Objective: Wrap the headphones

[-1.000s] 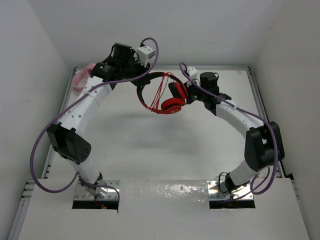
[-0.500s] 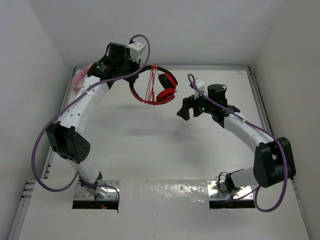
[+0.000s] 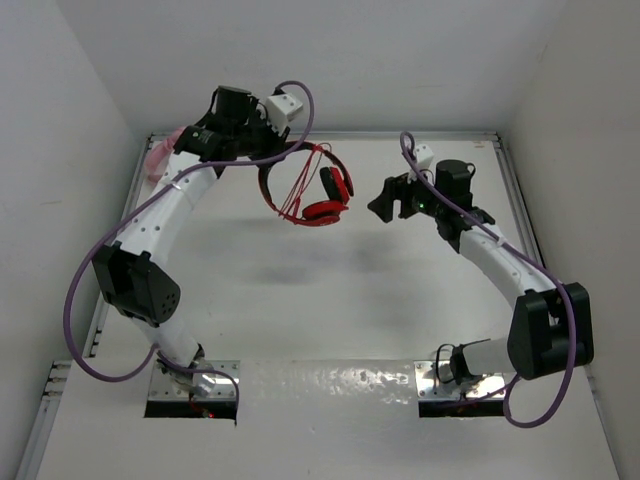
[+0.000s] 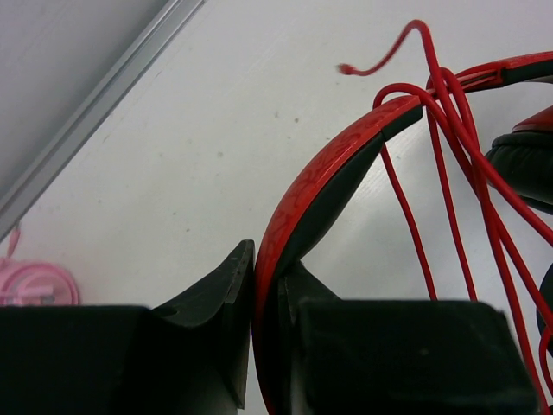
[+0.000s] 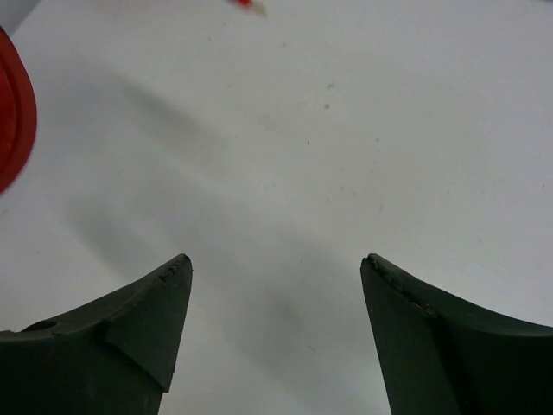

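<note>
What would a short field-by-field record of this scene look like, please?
headphones: red, hanging above the table
left tool: shut on the headband
right tool: open, empty, beside the headphones, not touching them
cord: loose loops draped over the headband, one end sticking free
pink headphones: at the table's far left corner

A white table (image 3: 330, 290) with metal edge rails (image 3: 510, 175) sits enclosed by plain white walls (image 3: 400, 60).
</note>
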Tool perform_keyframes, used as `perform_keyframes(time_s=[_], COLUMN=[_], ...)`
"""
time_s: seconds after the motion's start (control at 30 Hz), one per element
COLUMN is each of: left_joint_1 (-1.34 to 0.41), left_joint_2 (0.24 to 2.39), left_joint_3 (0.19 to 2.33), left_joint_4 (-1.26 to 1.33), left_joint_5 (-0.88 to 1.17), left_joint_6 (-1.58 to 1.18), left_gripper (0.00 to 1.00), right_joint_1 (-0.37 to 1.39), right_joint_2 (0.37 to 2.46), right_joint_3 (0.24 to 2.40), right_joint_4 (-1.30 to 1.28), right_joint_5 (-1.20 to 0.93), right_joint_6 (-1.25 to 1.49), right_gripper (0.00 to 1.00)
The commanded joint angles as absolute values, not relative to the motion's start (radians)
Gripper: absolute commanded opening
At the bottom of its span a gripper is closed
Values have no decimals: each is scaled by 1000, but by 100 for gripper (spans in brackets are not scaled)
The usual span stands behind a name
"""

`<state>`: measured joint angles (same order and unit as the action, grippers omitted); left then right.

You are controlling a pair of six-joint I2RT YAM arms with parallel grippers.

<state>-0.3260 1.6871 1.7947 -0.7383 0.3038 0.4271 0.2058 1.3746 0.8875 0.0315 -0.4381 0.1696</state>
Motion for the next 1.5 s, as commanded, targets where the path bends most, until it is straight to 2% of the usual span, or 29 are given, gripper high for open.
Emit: perform_keyframes(time_s=[0.0,0.07,0.3,0.47,0.8,0.9,0.93,1.0,1.03,1.13,1.3,1.47], left_joint_1=[-325,-327,-330,-341,-350,-350,-350,-350,-348,-348,-342,-336], left_joint_2=[1631,1623,1620,1614,1594,1591,1591,1589,1591,1591,1583,1589], left_joint_3=[1871,1888,1939,1947,1956,1956,1954,1954,1953,1936,1890,1885], left_joint_4=[-701,-709,-784,-827,-799,-784,-784,-778,-766,-706,-637,-624], left_joint_5=[500,573,738,785,815,815,816,812,805,749,668,548], left_joint_6=[517,544,649,676,597,565,563,543,529,407,203,138], left_gripper=[0,0,0,0,0,0,0,0,0,0,0,0], right_joint_1=[210,212,235,264,295,295,296,295,296,305,360,416], right_joint_2=[1348,1348,1287,1267,1367,1374,1376,1377,1370,1355,1278,1215], right_joint_3=[925,913,830,841,868,842,832,824,818,799,767,772], right_joint_4=[224,308,527,526,520,555,569,600,609,629,588,466], right_joint_5=[-511,-553,-617,-597,-591,-584,-581,-574,-562,-519,-459,-422], right_joint_6=[225,251,336,296,258,281,288,310,325,342,290,216], right_gripper=[79,82,83,82,77,69,58,43,26,2,0,0])
